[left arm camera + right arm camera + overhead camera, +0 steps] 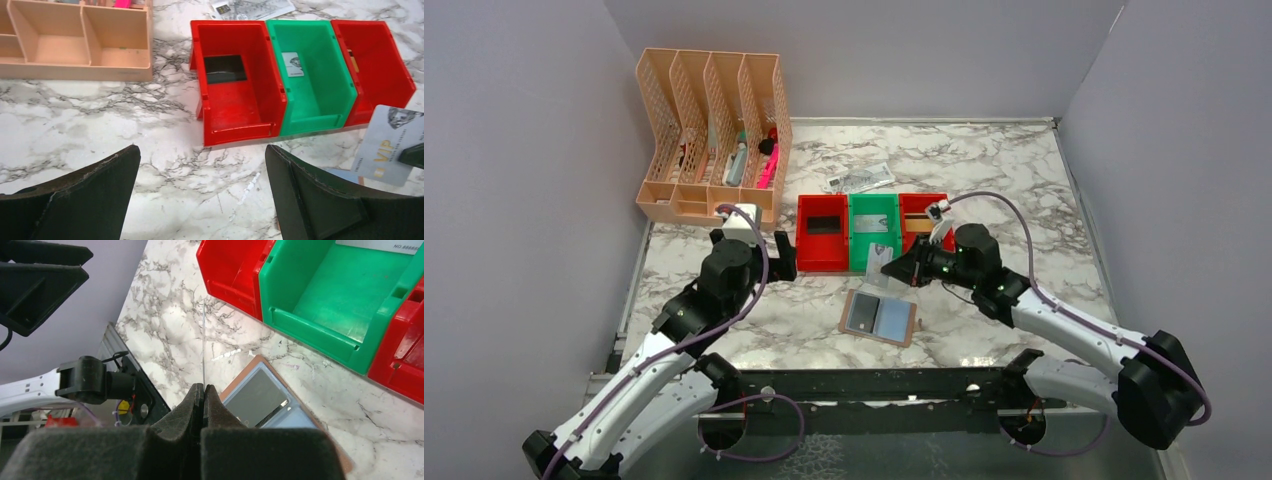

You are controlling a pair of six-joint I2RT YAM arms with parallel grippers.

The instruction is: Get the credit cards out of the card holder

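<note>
my right claw (204,390) pinches a silver card (204,340) upright, just above the open card holder (894,320), with the green bin (350,295) just beyond. a dark card (861,314) lies in the holder. my left claw (202,152) gapes empty.

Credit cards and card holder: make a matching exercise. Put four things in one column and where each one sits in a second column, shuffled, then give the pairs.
Things
1. dark card
2. grey card
3. VIP card
4. card holder

Places
A. pinched in the right gripper
B. in the green bin
C. lying open on the table
D. in the left red bin

Pairs: 1-D, 2-B, 3-A, 4-C
</note>
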